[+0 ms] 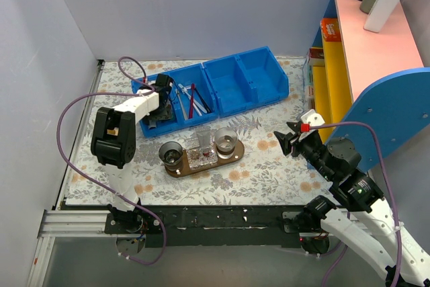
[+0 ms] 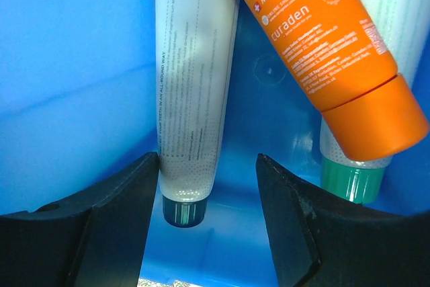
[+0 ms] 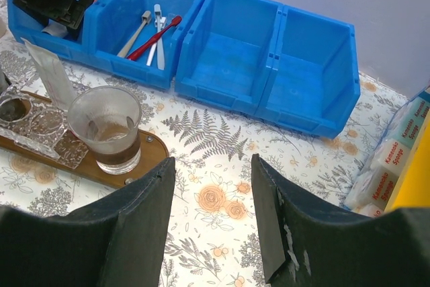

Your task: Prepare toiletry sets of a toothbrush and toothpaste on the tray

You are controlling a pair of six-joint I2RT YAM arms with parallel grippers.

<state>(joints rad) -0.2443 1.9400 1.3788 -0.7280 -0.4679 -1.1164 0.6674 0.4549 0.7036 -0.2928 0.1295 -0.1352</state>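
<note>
Lower centre of left wrist view: left gripper [image 2: 207, 166] stood open astride long white toothpaste tube [image 2: 191, 78] in blue plastic bin [image 2: 67, 65]. Tube probably soft, light, slippery; firmer hold near cap shoulder. Right gripper [image 3: 211, 166] was open, empty.

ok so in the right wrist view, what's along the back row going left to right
left gripper at the first blue bin → toothbrush bin → empty bin → second empty bin → Kamenoko Sponge packs
</note>
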